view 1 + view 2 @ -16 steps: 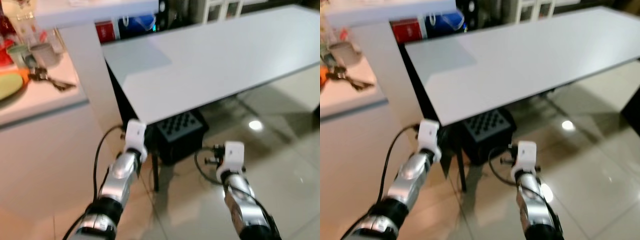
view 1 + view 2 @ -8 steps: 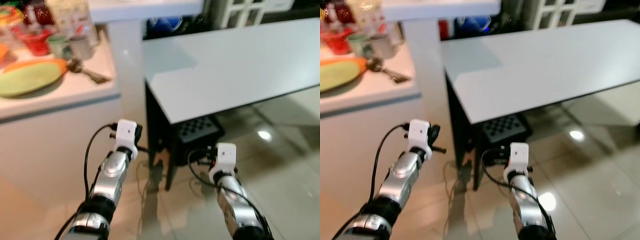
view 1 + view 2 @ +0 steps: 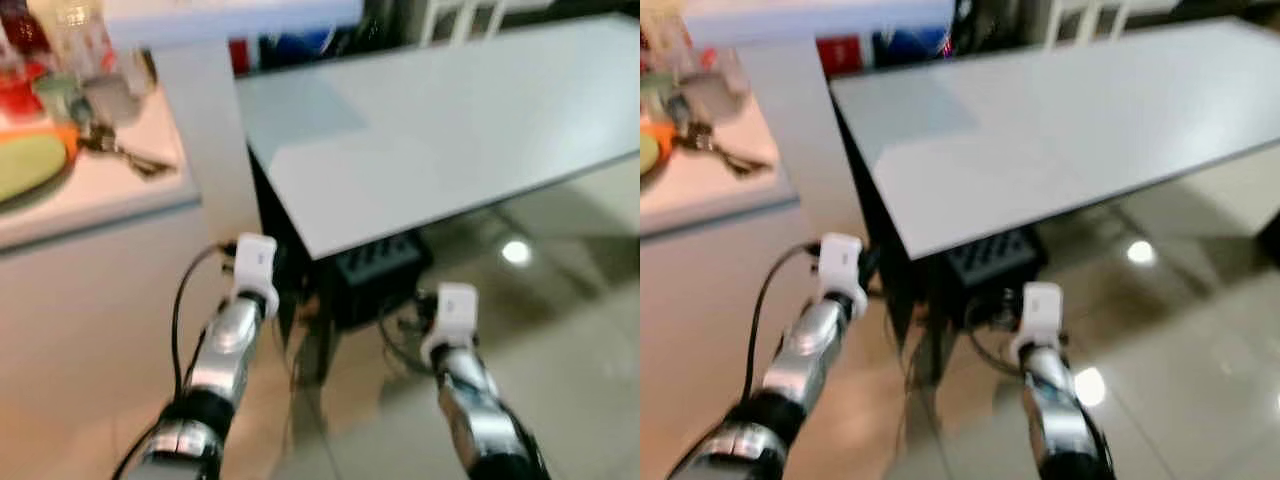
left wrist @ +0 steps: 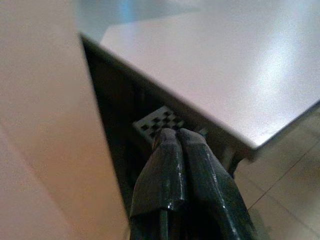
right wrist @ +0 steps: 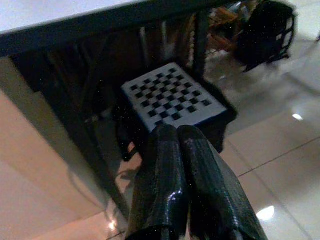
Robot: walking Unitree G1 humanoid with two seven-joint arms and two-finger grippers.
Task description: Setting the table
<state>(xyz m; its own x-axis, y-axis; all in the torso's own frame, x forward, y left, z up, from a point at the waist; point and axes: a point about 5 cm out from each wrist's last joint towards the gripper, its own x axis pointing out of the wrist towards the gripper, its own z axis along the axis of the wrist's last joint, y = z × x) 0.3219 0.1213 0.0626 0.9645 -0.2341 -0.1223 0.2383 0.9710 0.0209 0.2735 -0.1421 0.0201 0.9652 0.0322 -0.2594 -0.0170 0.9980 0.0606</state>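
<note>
Below the robot's head, both silver arms reach forward over a glossy tiled floor [image 3: 560, 330]. Ahead stands a long white desk [image 3: 450, 130], its top bare and its near corner just beyond the left arm. Under that corner sits a dark crate with a checkered top [image 5: 172, 97]; its make is hard to tell in the blur.

On the robot's left, a pale counter [image 3: 100, 190] carries the table things: a green plate [image 3: 25, 165] with something orange at its far rim, a bunch of metal cutlery [image 3: 125, 155] lying beside it, and behind these a few cups [image 3: 100, 95] and other blurred containers. All of these lie well apart from both arms.

At the desk's near corner the left gripper [image 4: 175, 135] hangs in the air, jaws clenched together on nothing, between the counter's side and the desk's dark leg. High over the floor the right gripper [image 5: 175, 131] points at the checkered crate, its jaws likewise pressed tight and holding nothing.
</note>
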